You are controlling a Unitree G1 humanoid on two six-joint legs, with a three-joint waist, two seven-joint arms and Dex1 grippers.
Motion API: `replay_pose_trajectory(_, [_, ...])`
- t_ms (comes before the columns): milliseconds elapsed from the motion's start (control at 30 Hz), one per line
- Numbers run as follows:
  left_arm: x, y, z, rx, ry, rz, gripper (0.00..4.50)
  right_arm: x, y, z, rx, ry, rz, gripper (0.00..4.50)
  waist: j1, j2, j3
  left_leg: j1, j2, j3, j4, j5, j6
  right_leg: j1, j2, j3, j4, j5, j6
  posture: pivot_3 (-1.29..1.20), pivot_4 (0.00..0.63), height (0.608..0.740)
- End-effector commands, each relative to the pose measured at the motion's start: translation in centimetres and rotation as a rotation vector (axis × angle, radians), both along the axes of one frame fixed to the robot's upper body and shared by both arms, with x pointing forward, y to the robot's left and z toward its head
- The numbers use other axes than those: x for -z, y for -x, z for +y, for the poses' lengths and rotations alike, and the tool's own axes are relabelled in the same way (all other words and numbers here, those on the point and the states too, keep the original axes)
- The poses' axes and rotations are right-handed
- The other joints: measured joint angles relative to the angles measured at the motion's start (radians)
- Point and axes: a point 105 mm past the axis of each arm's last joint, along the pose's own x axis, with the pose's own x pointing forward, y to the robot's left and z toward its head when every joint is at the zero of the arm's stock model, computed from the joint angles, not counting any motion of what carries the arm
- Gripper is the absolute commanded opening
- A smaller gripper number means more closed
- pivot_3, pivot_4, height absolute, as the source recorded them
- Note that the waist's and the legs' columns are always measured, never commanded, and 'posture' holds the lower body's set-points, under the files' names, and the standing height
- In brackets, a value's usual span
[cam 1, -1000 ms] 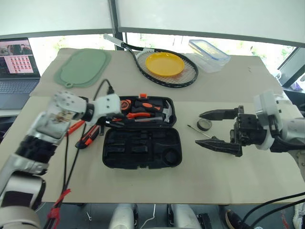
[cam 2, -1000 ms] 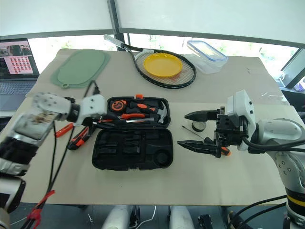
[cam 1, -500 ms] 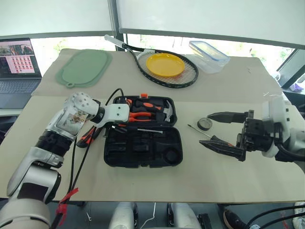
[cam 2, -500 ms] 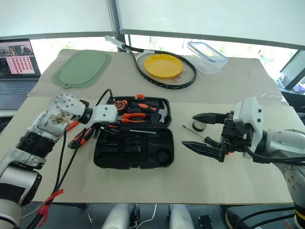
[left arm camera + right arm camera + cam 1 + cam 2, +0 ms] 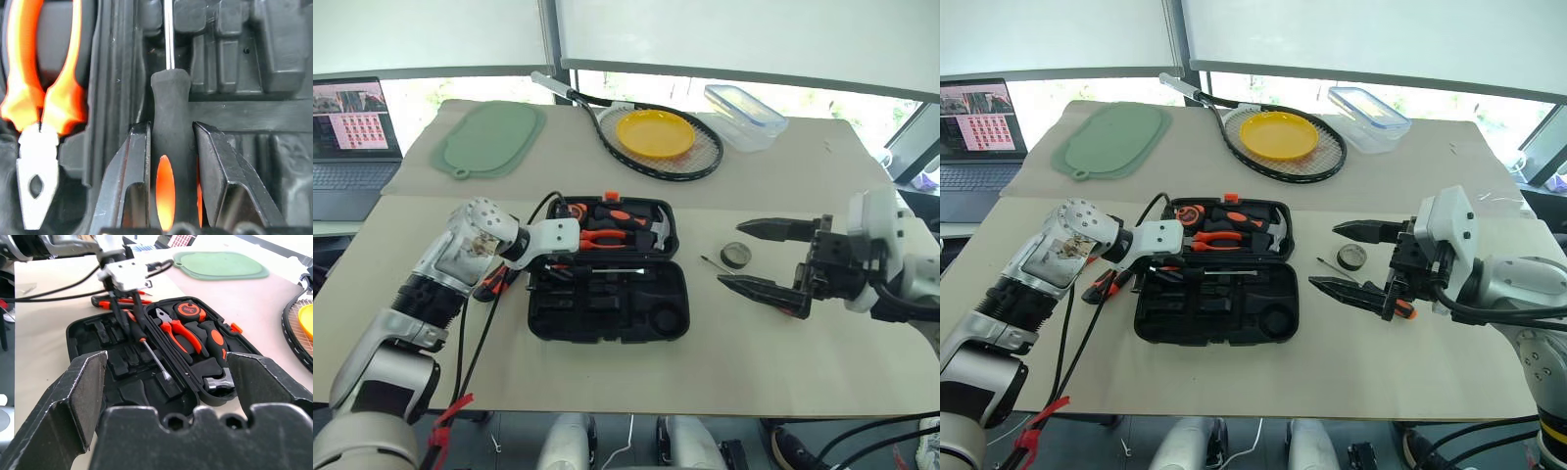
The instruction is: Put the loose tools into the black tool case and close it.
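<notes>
The black tool case (image 5: 607,274) lies open near the middle of the tabletop (image 5: 754,372), its far half holding the pliers (image 5: 607,235), hammer (image 5: 656,227) and tape measure (image 5: 572,210), its near half mostly bare moulded slots. The left pincer (image 5: 171,147) is clenched on the black-and-orange handle of a screwdriver (image 5: 168,122), whose steel shaft lies across the case close to the hinge line. The step in hand looks like seating this screwdriver in a slot; the next move probably calls for lining the shaft up with its groove, pressing the handle down, then letting go. Just left of the case, partly behind the left arm, more orange-and-black tools (image 5: 494,282) lie on the tabletop; which is the knife and which the other screwdriver is hard to make out. To the right of the case sit the small dark tape roll (image 5: 735,256) and a slim tool (image 5: 713,264) beside it, too thin to read clearly. The right pincer (image 5: 754,257) hangs released and empty, jaws wide, just right of the tape roll. Whether the screwdriver already rests in a groove cannot be told, since the wrist view is crowded by the fingers (image 5: 132,166) and the handle's lower end is cut off. The case's latch (image 5: 606,196) shows as a small orange tab on the far edge.
</notes>
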Motion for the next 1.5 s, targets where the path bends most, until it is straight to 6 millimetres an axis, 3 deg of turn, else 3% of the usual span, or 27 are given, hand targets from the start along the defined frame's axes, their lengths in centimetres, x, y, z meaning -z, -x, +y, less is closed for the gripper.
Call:
replay_pose_trajectory(33, [-0.7,-0.5,0.2,0.004,-0.007,-0.036,0.87,-0.8,0.1,0.2,-0.008,-0.015,-0.028,4.5,-0.001,0.0,0.0,0.0,0.0,0.0,0.0,0.0,0.0,0.0,0.0,0.0,0.0,0.0,0.0,0.0,0.15,0.738])
replay_pose_trajectory(200, [-0.7,-0.6,0.2,0.011,-0.002,-0.045,0.87,-0.8,0.0,0.4,-0.014,-0.016,-0.028,4.5,0.0,0.0,0.0,0.0,0.0,0.0,0.0,0.0,0.0,0.0,0.0,0.0,0.001,0.0,0.0,0.0,0.15,0.738])
replay_pose_trajectory(267, [-1.1,-0.6,0.2,0.015,0.002,-0.055,1.88,-0.8,0.0,0.4,-0.016,-0.016,-0.027,4.5,0.0,0.0,0.0,0.0,0.0,0.0,0.001,0.0,0.0,0.0,0.0,0.0,0.001,0.0,0.0,0.0,0.15,0.738])
replay_pose_trajectory(300, [-1.3,-0.6,0.2,0.021,0.004,-0.059,1.95,-0.7,0.0,0.4,-0.017,-0.016,-0.026,4.5,0.001,0.0,0.0,0.0,0.0,0.0,0.001,0.0,0.0,0.0,0.0,0.0,0.001,0.0,0.0,0.0,0.15,0.738])
replay_pose_trajectory(467, [-4.0,-0.1,-0.3,0.038,0.057,-0.09,3.55,-0.5,0.0,0.6,-0.025,-0.015,-0.02,4.5,0.006,0.0,0.0,0.0,0.0,0.0,0.002,0.0,0.0,0.001,0.0,0.0,0.001,0.0,0.0,0.0,0.15,0.738])
replay_pose_trajectory(700, [-5.3,1.0,-0.8,0.057,0.12,-0.053,3.55,-0.2,0.1,0.5,-0.026,-0.008,-0.01,4.5,0.002,0.0,0.0,0.0,0.0,-0.001,0.002,0.0,0.0,0.001,0.001,0.0,0.001,0.0,0.0,0.0,0.15,0.738])
replay_pose_trajectory(833, [-3.1,-0.1,-0.7,0.053,0.08,-0.08,2.45,0.0,0.0,0.4,-0.019,0.001,-0.006,4.5,0.003,0.0,0.0,0.0,0.0,-0.001,0.002,0.0,0.0,0.001,0.001,0.0,0.001,0.0,0.0,0.0,0.15,0.738])
replay_pose_trajectory(1033, [-2.2,-0.8,-0.5,0.055,0.068,-0.083,0.12,0.1,-0.1,0.3,-0.01,0.006,-0.001,4.5,0.001,0.0,0.0,0.0,0.0,-0.001,0.002,0.0,0.0,0.001,0.001,0.0,0.001,0.0,0.0,0.0,0.15,0.738])
replay_pose_trajectory(1500, [-0.4,-0.9,-2.0,0.121,-0.001,-0.101,0.02,0.3,-0.1,-0.1,0.003,0.006,0.01,4.5,0.01,0.0,0.0,0.0,0.0,-0.001,0.003,0.0,0.0,0.002,0.0,0.0,0.001,0.0,0.0,0.0,0.15,0.738])
